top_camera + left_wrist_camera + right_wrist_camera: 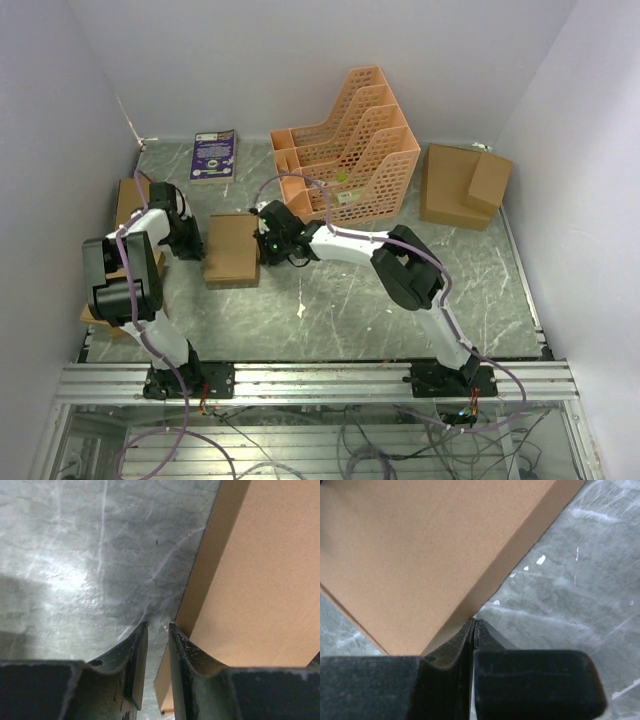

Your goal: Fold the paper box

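Box (232, 250): looks folded, flat on table (350, 300), between both grippers.
Left gripper (157, 640): fingers slightly apart, empty, beside box edge.
Right gripper (474, 626): fingers together, tips at box side.
Risk: box sliding or skewing under one-sided push.

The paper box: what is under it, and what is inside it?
The paper box rests directly on the grey table. It looks closed on top, so its inside is covered and cannot be seen.

The grey marbled table (400, 320) carries the following items:
- Left of centre: the paper box (232, 250), lying flat.
- Far middle: an orange lattice file rack (350, 150).
- Far left: a purple booklet (213, 155).
- Far right: a brown cardboard box (445, 195).
- Left edge: flat cardboard (127, 195).
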You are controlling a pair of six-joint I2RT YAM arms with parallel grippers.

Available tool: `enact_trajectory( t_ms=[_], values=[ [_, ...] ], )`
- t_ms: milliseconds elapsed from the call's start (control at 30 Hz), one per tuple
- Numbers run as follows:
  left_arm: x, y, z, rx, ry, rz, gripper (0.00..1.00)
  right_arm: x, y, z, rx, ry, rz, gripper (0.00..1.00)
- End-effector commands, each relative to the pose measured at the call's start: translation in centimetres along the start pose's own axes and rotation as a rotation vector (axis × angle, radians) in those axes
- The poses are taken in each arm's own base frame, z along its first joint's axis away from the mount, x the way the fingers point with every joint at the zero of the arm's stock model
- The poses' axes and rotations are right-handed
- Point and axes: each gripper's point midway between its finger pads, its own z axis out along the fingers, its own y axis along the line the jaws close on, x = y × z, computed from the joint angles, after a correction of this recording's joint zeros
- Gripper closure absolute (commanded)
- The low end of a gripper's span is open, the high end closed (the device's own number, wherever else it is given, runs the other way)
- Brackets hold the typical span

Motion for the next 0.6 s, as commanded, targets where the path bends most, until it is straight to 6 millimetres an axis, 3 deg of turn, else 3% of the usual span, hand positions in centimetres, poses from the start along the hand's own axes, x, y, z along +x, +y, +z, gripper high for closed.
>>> enact_trajectory(
  t_ms=[0, 67, 100, 200, 300, 400, 467, 567],
  values=[
    [-3.0, 0.5, -4.4, -0.063, -0.162, 0.022, 0.61, -3.0, -0.2, -4.2, -0.025, -0.043, -0.164, 1.0],
    [-5.8, 0.5, -9.2, -0.088, -0.341, 0.031, 0.53, -3.9, 0.0, -7.8, -0.113, -0.052, -0.274, 1.0],
    [-6.9, -0.3, -11.4, -0.063, -0.421, 0.04, 0.5, -4.8, 0.7, -10.5, -0.194, -0.07, -0.336, 1.0],
    [-9.0, -4.6, -18.1, 0.126, -0.65, 0.073, 0.41, -6.8, 0.5, -18.1, -0.393, -0.141, -0.457, 1.0],
    [-9.4, -9.8, -24.1, 0.411, -0.829, 0.107, 0.23, -9.5, -2.6, -25.0, -0.339, -0.259, -0.562, 0.81],
    [-8.9, -13.7, -29.5, 0.667, -0.957, 0.139, 0.08, -11.6, -5.6, -30.9, -0.216, -0.37, -0.639, 0.53],
    [-8.6, -15.3, -32.5, 0.795, -1.007, 0.133, 0.02, -13.0, -6.8, -35.3, -0.14, -0.455, -0.692, 0.35],
    [-8.1, -17.8, -37.1, 0.972, -1.0, 0.144, 0.02, -14.8, -7.3, -41.3, -0.023, -0.583, -0.736, 0.05]
  ],
)
